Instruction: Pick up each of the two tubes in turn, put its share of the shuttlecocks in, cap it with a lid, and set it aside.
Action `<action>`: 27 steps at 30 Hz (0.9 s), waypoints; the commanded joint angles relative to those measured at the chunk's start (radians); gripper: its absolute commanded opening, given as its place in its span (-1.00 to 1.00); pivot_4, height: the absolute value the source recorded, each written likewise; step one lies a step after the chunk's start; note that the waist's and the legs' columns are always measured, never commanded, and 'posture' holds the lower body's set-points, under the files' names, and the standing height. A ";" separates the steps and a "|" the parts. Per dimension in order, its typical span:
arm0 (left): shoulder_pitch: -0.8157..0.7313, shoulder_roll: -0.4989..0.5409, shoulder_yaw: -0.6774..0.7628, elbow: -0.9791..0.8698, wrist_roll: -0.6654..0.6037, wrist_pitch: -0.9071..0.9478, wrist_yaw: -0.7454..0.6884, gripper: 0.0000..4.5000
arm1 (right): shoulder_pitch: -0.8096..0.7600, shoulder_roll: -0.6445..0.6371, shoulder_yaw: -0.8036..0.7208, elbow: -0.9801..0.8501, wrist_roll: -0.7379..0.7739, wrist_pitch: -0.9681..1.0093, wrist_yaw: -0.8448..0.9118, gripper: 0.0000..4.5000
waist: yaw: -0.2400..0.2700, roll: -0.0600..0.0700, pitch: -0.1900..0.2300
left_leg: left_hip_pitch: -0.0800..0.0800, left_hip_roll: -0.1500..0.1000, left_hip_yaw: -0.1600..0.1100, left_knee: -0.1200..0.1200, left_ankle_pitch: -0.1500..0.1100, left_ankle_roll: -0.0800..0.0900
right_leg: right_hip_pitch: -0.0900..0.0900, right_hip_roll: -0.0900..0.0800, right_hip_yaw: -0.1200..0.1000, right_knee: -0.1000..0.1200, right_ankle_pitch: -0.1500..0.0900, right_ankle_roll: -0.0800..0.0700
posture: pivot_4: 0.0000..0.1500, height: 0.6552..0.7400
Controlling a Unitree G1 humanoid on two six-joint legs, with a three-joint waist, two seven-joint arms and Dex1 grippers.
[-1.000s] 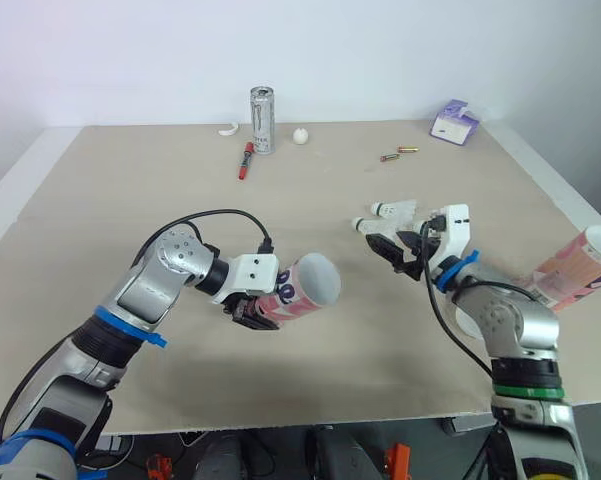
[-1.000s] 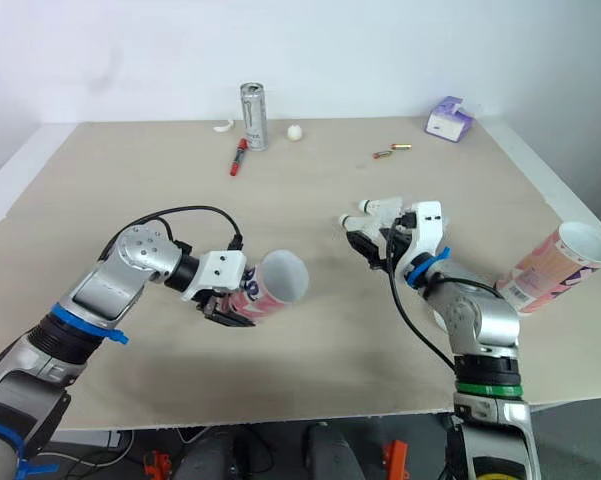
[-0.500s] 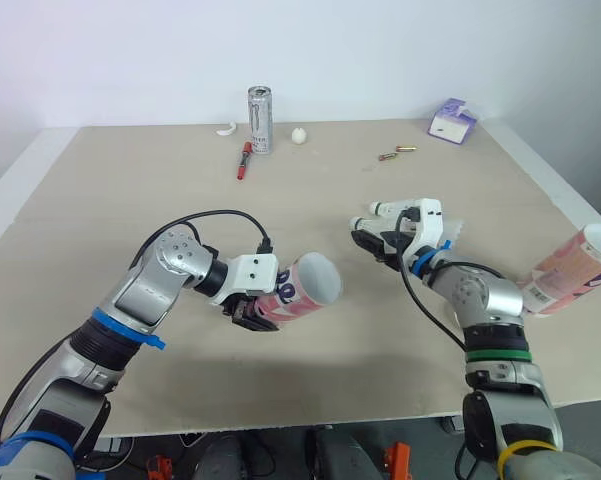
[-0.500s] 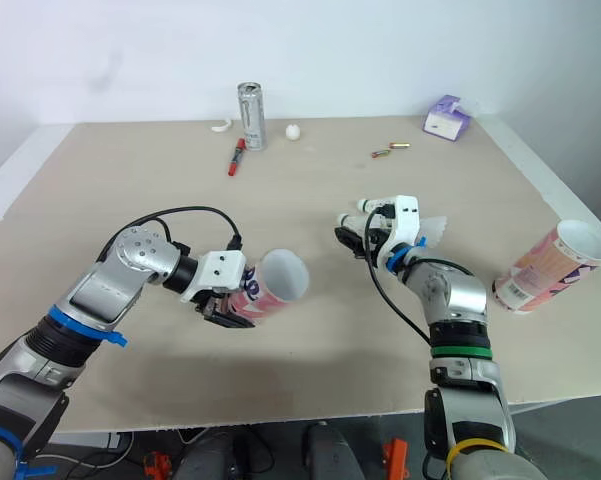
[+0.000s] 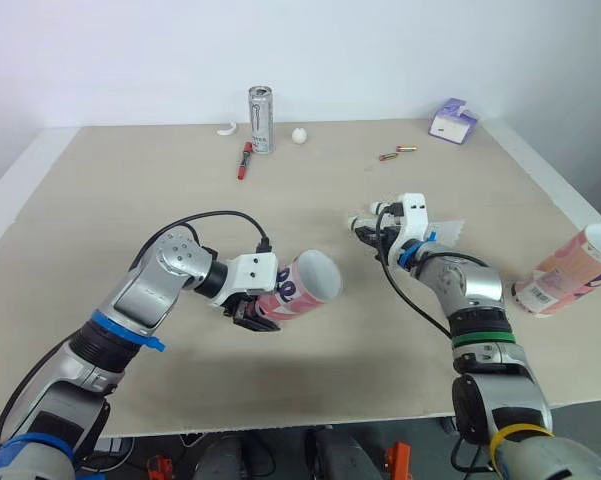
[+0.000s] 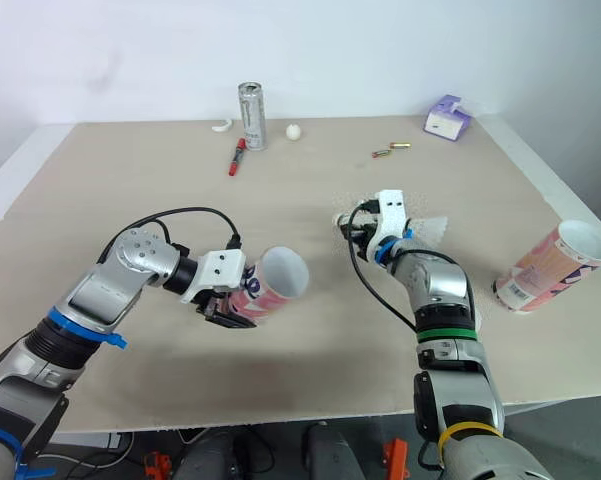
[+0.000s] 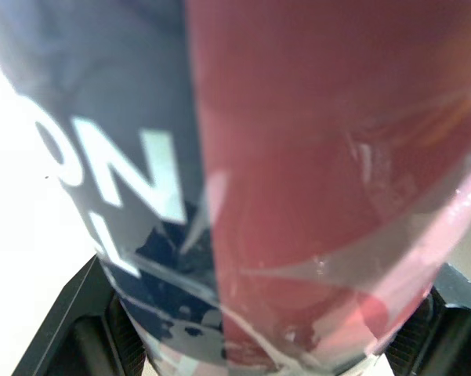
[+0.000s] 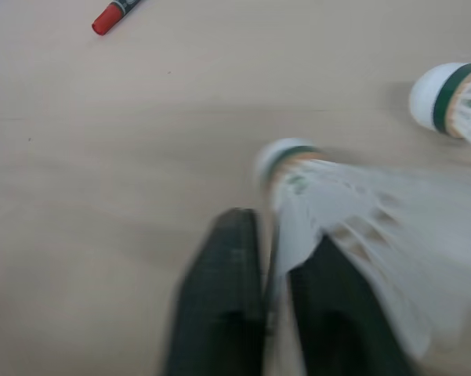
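On the table, toward the front edge and left of the middle, the left gripper is clamped around the closed end of a pink tube; the tube is held off the surface, tilted at a slant, its open mouth turned up and toward the right arm; the left wrist view has a black finger at each flank of the printed wall.

At the far edge, left of centre, a silver can stands upright; a small white curved piece lies just beside it, a red marker lies in front of it, and a white ball sits on its right.

Right of the middle, the right gripper is pinched on the feather skirt of a shuttlecock, cork end pointing away from the wrist; a second shuttlecock lies near it on the table, apart from the fingers.

Further back, two small metal pieces lie together; a purple box sits near the far right corner.

At the right edge the second tube stands upright, open mouth up.
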 commanded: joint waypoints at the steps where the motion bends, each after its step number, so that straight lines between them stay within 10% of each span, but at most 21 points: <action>1: 0.025 -0.002 -0.042 0.007 0.007 0.014 -0.004 0.49 | -0.020 -0.002 0.005 -0.058 -0.003 -0.009 0.020 -0.98 | 0.000 0.000 0.000 | 0.000 0.000 0.000 0.000 0.000 0.000 | 0.000 0.000 0.000 0.000 0.000 0.000 | 1.00 1.00; 11: 0.020 -0.016 -0.040 0.042 0.001 0.018 -0.002 0.49 | 0.065 -0.119 0.032 -0.467 0.001 0.033 0.095 -0.98 | 0.004 0.000 0.000 | 0.000 -0.001 0.000 0.000 0.000 0.000 | 0.000 -0.001 0.000 0.000 0.000 0.001 | 1.00 1.00; 17: 0.007 -0.028 -0.030 0.069 -0.013 0.060 0.003 0.49 | 0.170 -0.495 0.050 -0.883 -0.032 -0.237 0.488 -0.98 | 0.014 0.001 0.000 | -0.001 -0.003 0.000 0.000 -0.001 0.002 | 0.000 -0.002 0.001 0.000 -0.002 0.003 | 1.00 1.00; 27: -0.025 -0.052 -0.027 0.090 -0.015 0.115 0.035 0.49 | 0.192 -0.634 0.078 -1.004 -0.010 -0.465 0.689 -0.98 | 0.014 0.000 -0.001 | 0.004 -0.004 0.002 0.003 -0.002 0.006 | 0.004 -0.004 0.003 -0.001 -0.003 0.002 | 1.00 1.00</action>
